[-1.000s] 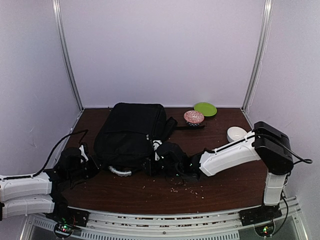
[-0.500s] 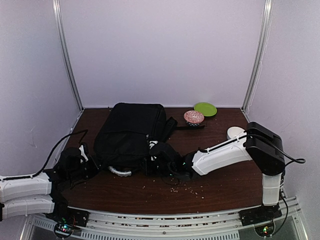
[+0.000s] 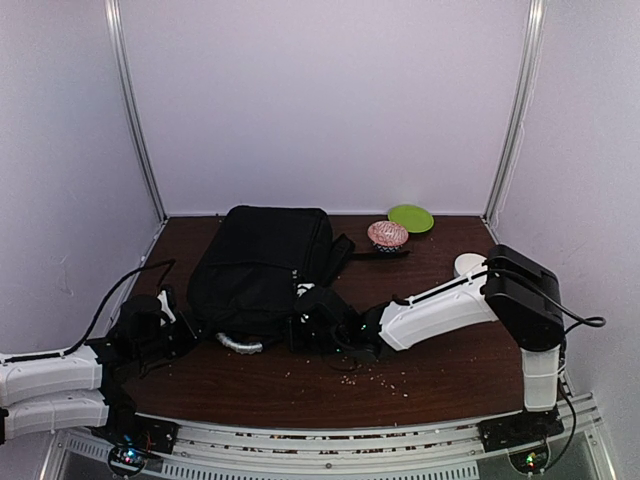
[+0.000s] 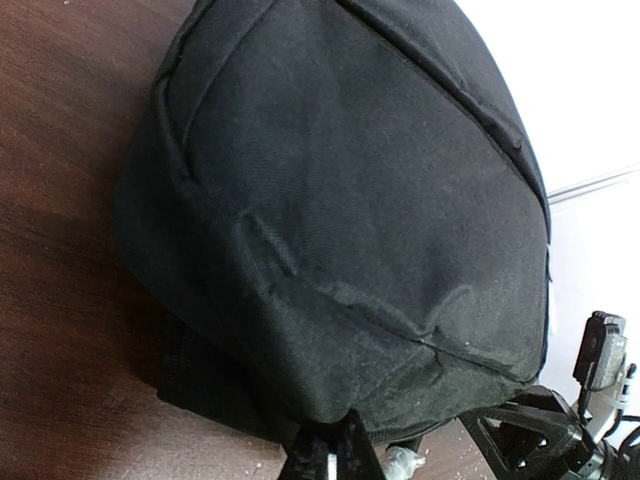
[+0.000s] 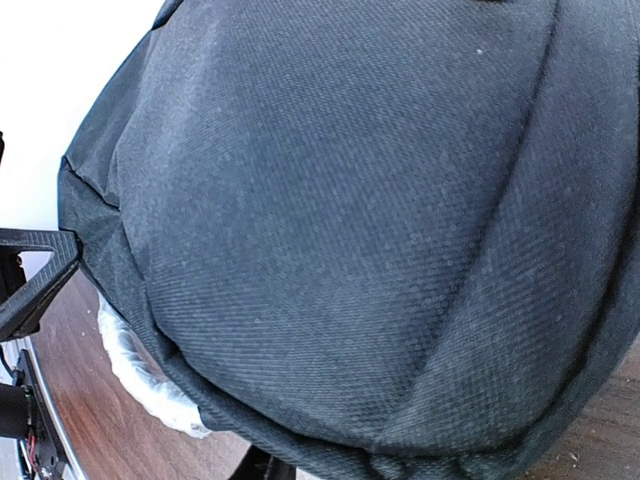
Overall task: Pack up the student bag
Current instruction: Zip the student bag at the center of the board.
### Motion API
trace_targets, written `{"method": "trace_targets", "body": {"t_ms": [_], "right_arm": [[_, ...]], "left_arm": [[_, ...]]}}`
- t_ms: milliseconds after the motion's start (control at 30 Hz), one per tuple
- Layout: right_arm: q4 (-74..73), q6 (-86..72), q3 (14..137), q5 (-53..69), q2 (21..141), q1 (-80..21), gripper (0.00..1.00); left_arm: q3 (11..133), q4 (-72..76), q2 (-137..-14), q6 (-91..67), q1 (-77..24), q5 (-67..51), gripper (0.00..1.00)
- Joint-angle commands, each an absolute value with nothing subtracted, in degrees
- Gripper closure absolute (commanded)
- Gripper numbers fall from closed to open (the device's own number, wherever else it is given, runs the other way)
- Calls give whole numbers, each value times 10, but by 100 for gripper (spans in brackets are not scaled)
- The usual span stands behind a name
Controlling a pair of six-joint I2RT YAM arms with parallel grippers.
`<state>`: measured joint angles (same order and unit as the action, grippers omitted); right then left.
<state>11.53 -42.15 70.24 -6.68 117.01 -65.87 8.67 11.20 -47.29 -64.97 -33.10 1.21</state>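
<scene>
**Top view:** even, diffuse illumination with a faint violet cast on the pale enclosure walls (image 3: 320,100). The dark brown wooden table (image 3: 460,365) shows only soft, short shadows. The large black soft fabric student bag (image 3: 262,268) renders as almost detail-free black.

**Wrist views:** the bag's weave is sharp in the right view and softer in the left. The white background is overexposed. The silvery-grey wrapped handle (image 5: 135,365) carries small glints.

The student bag (image 3: 262,262) in the middle of the top view is all black, with tiny woven lines up close. Its handle (image 3: 240,343) at the lower edge is silvery grey (a bit shiny). The table (image 3: 450,370) is dark brown. At the upper right, the plate (image 3: 411,218) is bright green and the bowl (image 3: 388,234) is speckled pink.
</scene>
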Motion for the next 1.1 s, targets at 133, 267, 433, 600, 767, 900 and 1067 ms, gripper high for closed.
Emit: {"method": "trace_targets", "body": {"t_ms": [133,267,433,600,767,900,1067], "right_arm": [[98,-417,692,-85,1174,-658,85],[94,-413,690,-87,1174,-660,88],[88,-409,684,-92,1173,-663,90],[84,-407,683,-98,1173,-663,86],[78,-400,695,-95,1176,-664,86],[71,-394,699,-94,1178,-667,86],[64,-390,700,-98,1183,-672,85]], "left_arm": [[89,110,-469,-635,-335,2,100],[88,110,-471,-636,-335,2,100],[88,112,-475,-636,-335,2,100],[89,114,-478,-636,-335,1,100],[90,114,-479,-636,-335,1,100],[89,113,-479,-635,-335,1,100],[89,117,-482,-635,-335,0,100]]}}
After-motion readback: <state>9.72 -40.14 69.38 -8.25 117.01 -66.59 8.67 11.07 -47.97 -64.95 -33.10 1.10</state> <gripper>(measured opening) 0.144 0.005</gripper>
